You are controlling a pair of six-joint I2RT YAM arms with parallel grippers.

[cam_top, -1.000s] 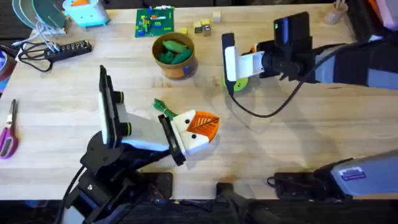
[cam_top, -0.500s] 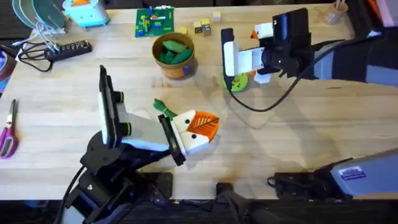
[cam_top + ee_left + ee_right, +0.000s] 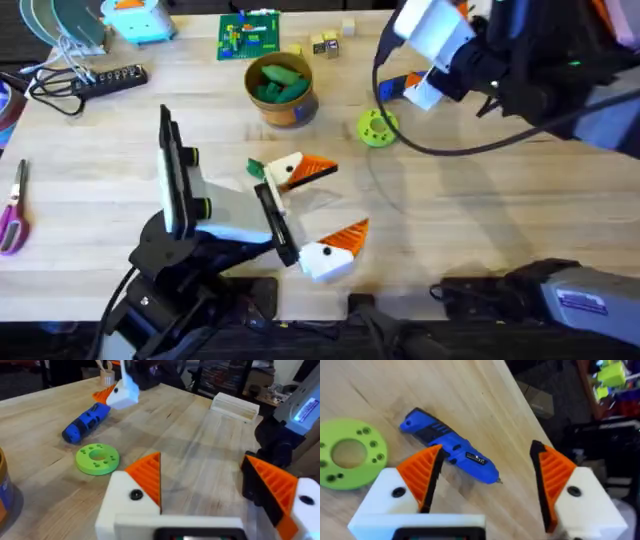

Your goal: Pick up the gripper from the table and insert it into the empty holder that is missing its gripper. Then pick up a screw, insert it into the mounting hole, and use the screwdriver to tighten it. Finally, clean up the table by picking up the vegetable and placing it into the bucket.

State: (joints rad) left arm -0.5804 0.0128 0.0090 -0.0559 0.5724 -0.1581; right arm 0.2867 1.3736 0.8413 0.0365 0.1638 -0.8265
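Note:
My left gripper (image 3: 350,197) stands open over the middle of the table (image 3: 480,200), with nothing between its orange pads (image 3: 147,477). A small dark green vegetable (image 3: 255,168) lies on the wood just beside its far finger. The orange bucket (image 3: 281,92) stands behind it and holds green pieces. My right gripper (image 3: 415,60) is raised at the back right and open (image 3: 487,447), above the blue screwdriver (image 3: 450,445), which lies flat on the table (image 3: 85,422). The small orange gripper piece is fitted in its holder on my left gripper with its screw.
A lime-green disc with holes (image 3: 377,128) lies near the screwdriver. Pink-handled scissors (image 3: 12,205) and a power strip (image 3: 95,80) sit at the left. A green brick plate (image 3: 250,35) and small wooden blocks (image 3: 325,42) are at the back edge.
My left gripper has gone from shut to wide open. The right arm has lifted up and back from the lime-green disc, and the screwdriver now shows beneath it.

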